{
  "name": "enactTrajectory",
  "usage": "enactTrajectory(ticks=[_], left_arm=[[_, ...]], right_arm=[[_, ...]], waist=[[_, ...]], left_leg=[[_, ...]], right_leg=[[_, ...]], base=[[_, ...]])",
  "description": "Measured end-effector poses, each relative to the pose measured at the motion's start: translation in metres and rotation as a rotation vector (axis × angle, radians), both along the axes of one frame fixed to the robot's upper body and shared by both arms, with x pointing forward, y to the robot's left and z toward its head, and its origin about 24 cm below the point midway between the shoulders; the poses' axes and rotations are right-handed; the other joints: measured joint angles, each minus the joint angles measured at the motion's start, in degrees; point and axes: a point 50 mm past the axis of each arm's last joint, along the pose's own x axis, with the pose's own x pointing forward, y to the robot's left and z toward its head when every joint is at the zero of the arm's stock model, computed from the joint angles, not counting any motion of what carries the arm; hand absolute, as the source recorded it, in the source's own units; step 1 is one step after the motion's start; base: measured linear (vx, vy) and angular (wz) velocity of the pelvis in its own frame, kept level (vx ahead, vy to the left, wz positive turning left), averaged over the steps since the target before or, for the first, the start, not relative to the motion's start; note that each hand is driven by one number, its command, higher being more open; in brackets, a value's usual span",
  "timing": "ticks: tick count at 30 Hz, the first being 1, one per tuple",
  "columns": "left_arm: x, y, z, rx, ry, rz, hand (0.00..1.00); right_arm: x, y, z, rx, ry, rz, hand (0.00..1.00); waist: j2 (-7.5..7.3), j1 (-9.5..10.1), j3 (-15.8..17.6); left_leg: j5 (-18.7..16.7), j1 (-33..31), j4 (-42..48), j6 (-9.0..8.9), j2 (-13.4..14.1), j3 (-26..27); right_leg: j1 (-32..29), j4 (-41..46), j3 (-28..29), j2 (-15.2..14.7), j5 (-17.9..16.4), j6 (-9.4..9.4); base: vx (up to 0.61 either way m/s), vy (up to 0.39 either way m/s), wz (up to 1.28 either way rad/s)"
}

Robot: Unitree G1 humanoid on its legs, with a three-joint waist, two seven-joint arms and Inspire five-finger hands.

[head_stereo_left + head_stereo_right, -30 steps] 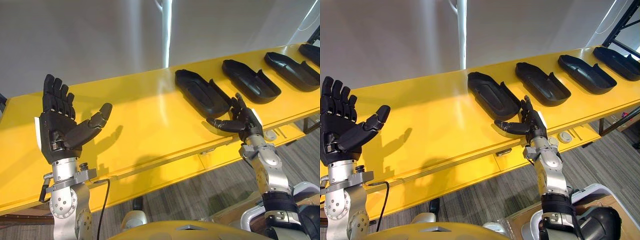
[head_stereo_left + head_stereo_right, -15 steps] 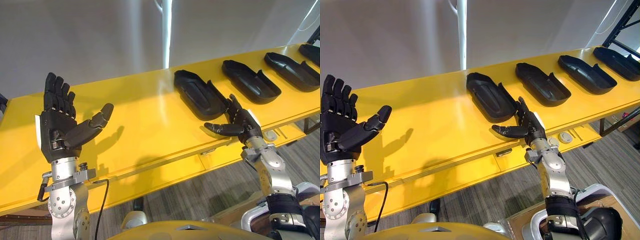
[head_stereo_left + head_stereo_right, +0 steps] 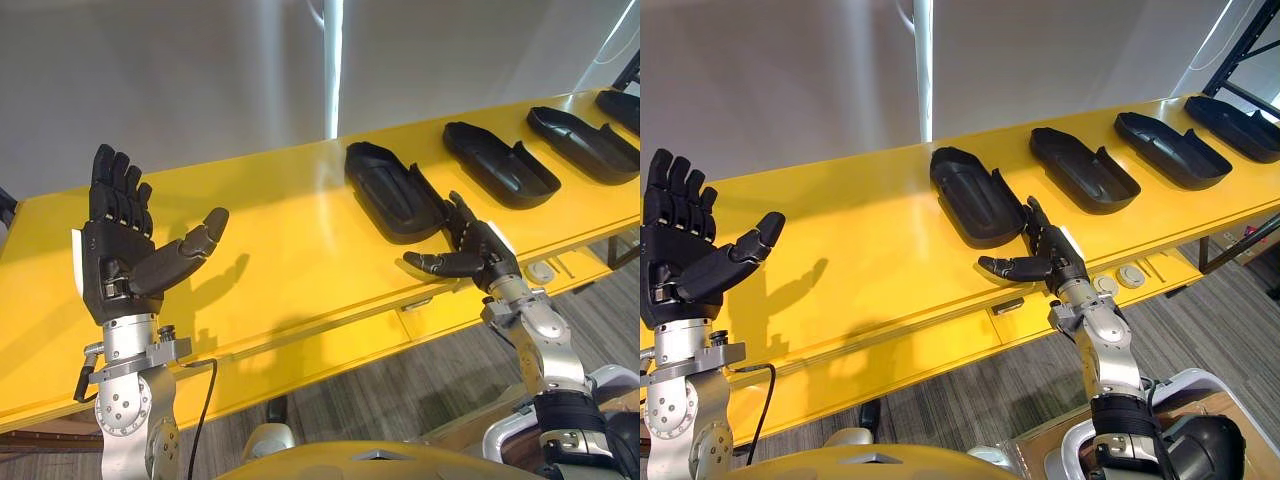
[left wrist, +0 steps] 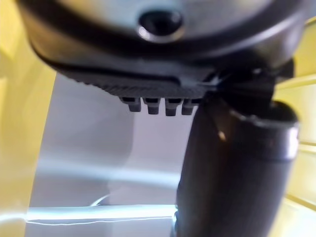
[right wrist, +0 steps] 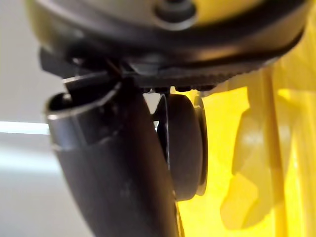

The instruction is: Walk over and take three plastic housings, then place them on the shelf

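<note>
1. The left hand [image 3: 115, 255] is held raised over the near edge of the yellow table [image 3: 280, 230]. Its palm is turned inward, its fingers are straight and pointing up, and its thumb is spread wide. Nothing is held in it.
2. The right hand [image 3: 482, 258] is seen low at the table's near edge, well apart from the left hand. Its fingers are stretched out and fanned, and its thumb is extended sideways toward the left hand. Nothing is grasped by it.
3. Two pale round fittings [image 3: 1130, 276] are set in the table's lower ledge, just beside the right wrist.
4. The nearest housing [image 3: 392, 190], a black plastic shell lying hollow side up, is found just left of the right hand's fingers [image 3: 455, 208]. Its right side is met by them, though whether it is actually touched cannot be told.
5. A second housing [image 3: 500, 162], a third housing [image 3: 583, 142] and a fourth housing [image 3: 1240, 125] are laid in a row on the table. They lie beyond the right hand and on its outer side, each one farther off, and none is touched by either hand.
6. A grey wall [image 3: 200, 80] is seen behind the table, beyond both hands.
</note>
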Motion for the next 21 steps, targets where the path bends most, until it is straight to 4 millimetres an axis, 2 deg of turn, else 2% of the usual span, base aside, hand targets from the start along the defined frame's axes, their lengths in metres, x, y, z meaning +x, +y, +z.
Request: enactTrajectory(ticks=[5,21], left_arm=[[0.0017,0.0008,-0.0081,-0.008,0.035,0.0,1.0],[0.0019,0.0003,-0.008,-0.007,0.036,-0.004,1.0]], right_arm=[[-0.002,0.004,-0.0039,-0.003,0.018,0.035,1.0],[-0.0021,0.0083,-0.0056,-0.006,0.025,0.063,1.0]], waist=[[0.36,0.01,-1.05],[0.42,0.03,-1.26]], left_leg=[[-0.02,0.0,0.0,-0.02,0.02,0.0],[-0.04,-0.02,0.0,-0.04,0.01,-0.03]], right_leg=[[0.01,0.0,0.0,0.03,-0.01,-0.01],[0.01,0.0,-0.01,0.02,-0.14,-0.23]], base=[[0.0,0.0,0.0],[0.0,0.0,0.0]])
